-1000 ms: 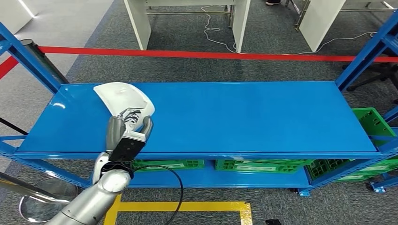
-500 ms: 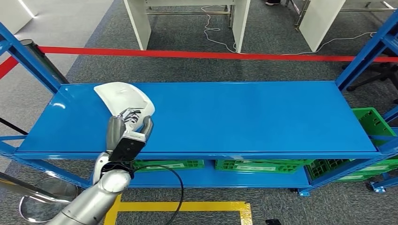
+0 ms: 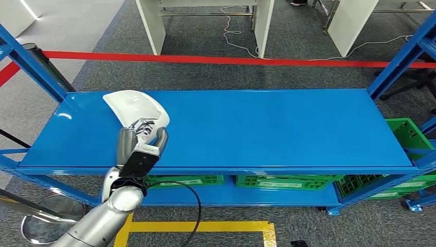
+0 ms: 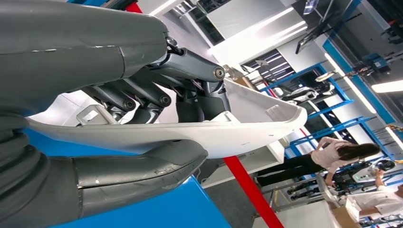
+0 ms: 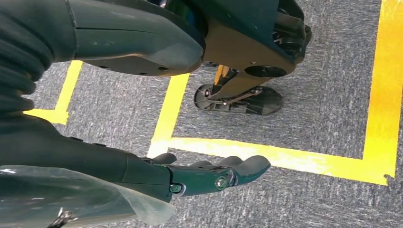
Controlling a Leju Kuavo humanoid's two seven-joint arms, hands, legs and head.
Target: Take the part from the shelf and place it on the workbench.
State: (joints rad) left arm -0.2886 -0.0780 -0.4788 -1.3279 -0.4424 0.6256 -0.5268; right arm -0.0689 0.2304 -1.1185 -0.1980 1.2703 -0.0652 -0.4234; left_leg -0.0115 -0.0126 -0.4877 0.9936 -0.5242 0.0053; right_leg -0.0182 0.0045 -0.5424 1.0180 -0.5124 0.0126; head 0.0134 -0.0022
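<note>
A smooth white moulded plastic part [image 3: 136, 107] is held over the glossy blue painted metal shelf [image 3: 267, 128], above rough grey carpet [image 3: 288, 77].

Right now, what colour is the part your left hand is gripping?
White. The part in the left hand shows best in the head view, against the blue shelf.

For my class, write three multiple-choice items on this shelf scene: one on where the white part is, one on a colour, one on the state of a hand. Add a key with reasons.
1. Where is the white part?
A. over the left end of the shelf top
B. right end of the shelf top
C. on the floor

2. What colour are the crates under the shelf?
A. red
B. green
C. yellow

3. What is the left hand doing?
A. hanging open
B. gripping the white part
C. pressing a crate

Key: A, the part is held over the shelf's left end; B, the crates below are green; B, thumb and fingers close on the part's opposite sides.
</note>
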